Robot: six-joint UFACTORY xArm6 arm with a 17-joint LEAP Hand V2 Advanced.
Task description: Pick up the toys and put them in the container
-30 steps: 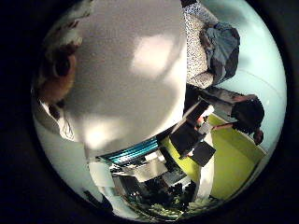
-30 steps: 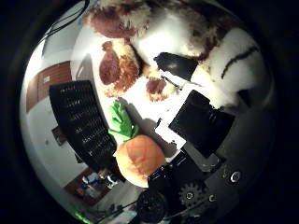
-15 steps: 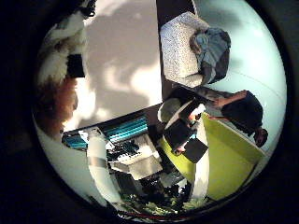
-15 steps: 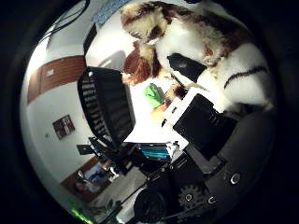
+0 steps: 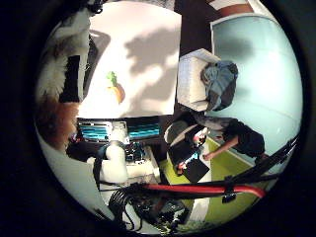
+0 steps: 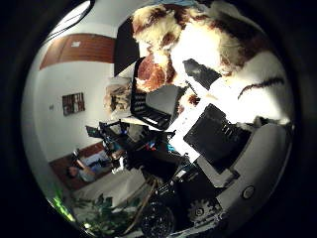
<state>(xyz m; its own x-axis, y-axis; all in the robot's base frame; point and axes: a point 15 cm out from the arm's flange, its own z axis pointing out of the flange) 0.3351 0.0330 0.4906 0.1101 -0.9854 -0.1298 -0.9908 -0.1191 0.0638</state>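
My hand (image 6: 218,144) is curled around a fluffy plush dog (image 6: 208,54), white with brown patches. The dog sits tight against my palm and fills much of the thumb side view. My black and white fingers (image 6: 200,74) press into its fur, so I am holding it fast.

A second ago the white table (image 5: 143,64) filled most of the little finger side view and looked very close. Now it looks small and far off, and I can see its edges and the dark floor around it. So my hand has gone up, and the dog has come up with it.

The pineapple toy (image 5: 115,89), orange with green leaves, lies alone on the table. A second ago it was big in the thumb side view, right next to the black basket (image 6: 148,106). Now that view shows no pineapple, and it is only a tiny spot in the other view.

The black basket with its slatted wall looked big and near before. Now it is smaller, and it shows just past the dog's brown ear. I can see more of the room now too, with a white wall and some green plants (image 6: 104,213).
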